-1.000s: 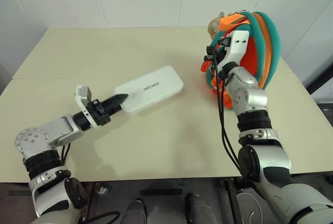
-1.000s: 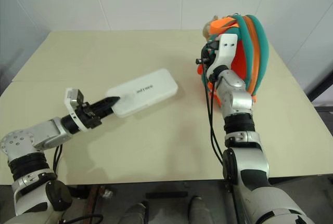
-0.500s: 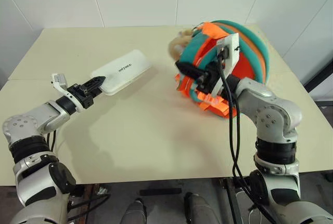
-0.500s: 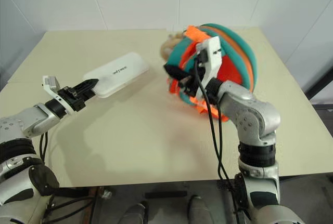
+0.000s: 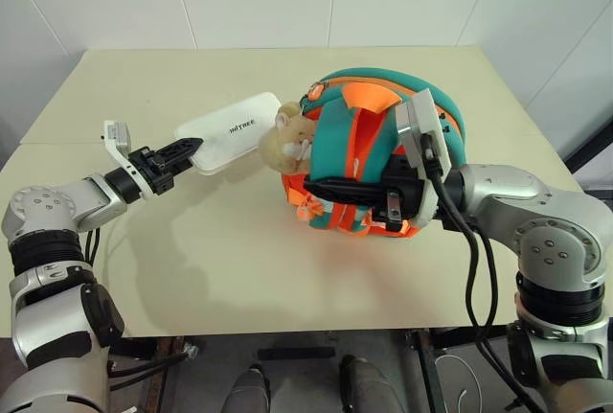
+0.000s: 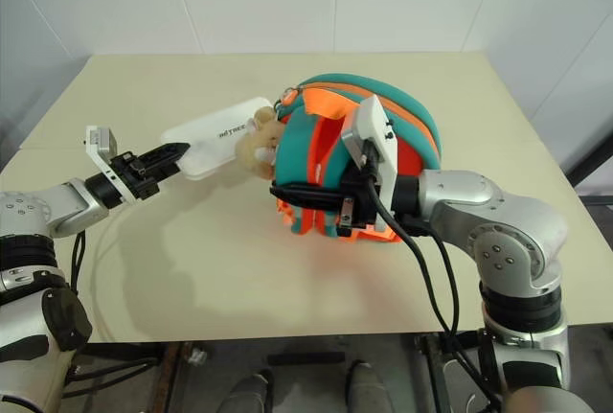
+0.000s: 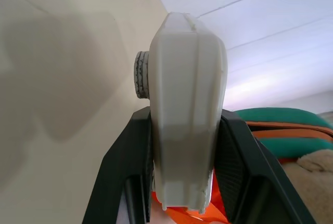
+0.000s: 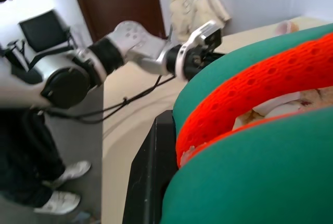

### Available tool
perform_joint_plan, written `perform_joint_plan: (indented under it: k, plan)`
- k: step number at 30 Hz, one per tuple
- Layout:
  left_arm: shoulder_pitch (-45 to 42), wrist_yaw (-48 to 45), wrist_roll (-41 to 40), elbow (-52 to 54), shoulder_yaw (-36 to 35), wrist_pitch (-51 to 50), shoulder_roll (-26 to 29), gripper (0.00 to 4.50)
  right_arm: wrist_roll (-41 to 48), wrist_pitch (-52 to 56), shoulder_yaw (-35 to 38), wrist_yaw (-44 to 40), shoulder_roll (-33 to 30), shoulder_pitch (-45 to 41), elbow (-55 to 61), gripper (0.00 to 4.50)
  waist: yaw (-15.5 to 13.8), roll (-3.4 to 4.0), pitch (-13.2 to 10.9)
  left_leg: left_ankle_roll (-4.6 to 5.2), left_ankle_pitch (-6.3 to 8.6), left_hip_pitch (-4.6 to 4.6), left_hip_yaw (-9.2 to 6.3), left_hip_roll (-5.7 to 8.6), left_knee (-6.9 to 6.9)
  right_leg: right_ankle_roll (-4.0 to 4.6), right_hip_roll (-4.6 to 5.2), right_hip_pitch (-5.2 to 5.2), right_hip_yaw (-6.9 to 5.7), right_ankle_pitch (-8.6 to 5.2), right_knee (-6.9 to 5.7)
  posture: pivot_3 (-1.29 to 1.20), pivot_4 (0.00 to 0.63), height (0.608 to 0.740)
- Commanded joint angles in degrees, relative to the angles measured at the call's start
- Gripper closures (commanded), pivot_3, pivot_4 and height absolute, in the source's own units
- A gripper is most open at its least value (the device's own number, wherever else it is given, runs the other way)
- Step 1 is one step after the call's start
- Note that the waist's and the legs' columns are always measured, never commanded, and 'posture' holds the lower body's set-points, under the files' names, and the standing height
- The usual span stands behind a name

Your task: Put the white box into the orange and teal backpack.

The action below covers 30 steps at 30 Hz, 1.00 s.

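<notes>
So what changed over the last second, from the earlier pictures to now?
The right gripper pulled the orange and teal backpack from the table's far right toward the middle and turned it, so its plush toy now sits beside the white box. The left gripper carried the box left and a little away from the robot. Unchanged: both grips.

white box (image 5: 230, 129) with dark lettering, orange and teal backpack (image 5: 378, 126), beige plush toy (image 5: 287, 141), cream table (image 5: 220, 250)

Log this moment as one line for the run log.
left pincer: shut on white box, held above table | right pincer: shut on orange and teal backpack | box: not yet in backpack, beside plush toy
</notes>
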<state>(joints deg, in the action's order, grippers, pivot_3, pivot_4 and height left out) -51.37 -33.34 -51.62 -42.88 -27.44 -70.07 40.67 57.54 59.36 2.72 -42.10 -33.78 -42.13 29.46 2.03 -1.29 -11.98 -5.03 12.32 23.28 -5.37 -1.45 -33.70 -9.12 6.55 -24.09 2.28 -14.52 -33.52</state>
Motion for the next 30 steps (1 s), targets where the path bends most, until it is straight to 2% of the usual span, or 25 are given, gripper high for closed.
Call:
perform_joint_plan:
  k: [1, 9, 17, 22, 26, 30]
  plan:
    - [-2.29, -5.58, 1.95, 0.72, 1.80, 0.69, 2.77, 3.25, 4.27, -0.70, 1.99, -6.43, -4.50, 0.31, 3.89, 4.50, -0.19, -0.06, -0.04, -0.01, 0.01, 0.00, 0.00, 0.00, 0.00, 0.00, 0.00, -0.01, 0.00, -0.01, 0.00, 0.00, 0.150, 0.740]
    - [-4.46, -11.15, 6.73, -1.66, 4.44, 2.26, 4.80, 3.25, 4.68, -3.16, 2.46, -14.41, -10.81, 0.68, 1.91, 4.50, -0.40, -0.19, -0.11, -0.03, 0.04, 0.03, 0.01, -0.02, -0.05, 0.02, 0.00, -0.03, -0.03, -0.05, -0.01, 0.00, 0.150, 0.740]
    - [-4.29, -17.79, 10.46, 0.27, 7.37, 5.50, 6.00, 3.25, 2.60, -6.14, 2.07, -16.44, -11.04, -0.14, -0.53, 4.50, -0.39, -0.21, -0.12, -0.05, 0.06, 0.03, 0.02, -0.04, -0.06, 0.02, 0.00, -0.04, -0.05, -0.07, -0.03, 0.00, 0.150, 0.740]
    - [0.05, -25.69, 12.01, 6.85, 8.53, 13.68, 7.06, 3.25, -0.59, -8.36, 0.90, -18.28, -12.38, 3.22, -0.51, 4.50, -0.43, -0.23, -0.13, -0.09, 0.08, 0.04, 0.04, -0.07, -0.06, 0.06, 0.00, -0.05, -0.05, -0.09, -0.03, 0.00, 0.150, 0.740]
    - [3.53, -32.88, 11.79, 11.13, 5.32, 25.90, 7.14, 3.25, -1.27, -8.42, 1.29, -18.07, -12.37, 4.52, -1.93, 4.50, -0.43, -0.24, -0.14, -0.09, 0.09, 0.04, 0.11, -0.10, -0.09, 0.08, 0.00, -0.08, -0.05, -0.10, -0.07, 0.00, 0.150, 0.740]
    - [4.06, -35.92, 11.23, 11.40, 3.45, 32.34, 6.22, 3.25, -1.98, -8.54, 1.28, -18.40, -12.57, 5.28, -2.47, 4.50, -0.51, -0.26, -0.15, -0.09, 0.09, 0.04, 0.11, -0.12, -0.19, 0.09, -0.02, -0.10, -0.05, -0.11, -0.18, 0.00, 0.150, 0.740]
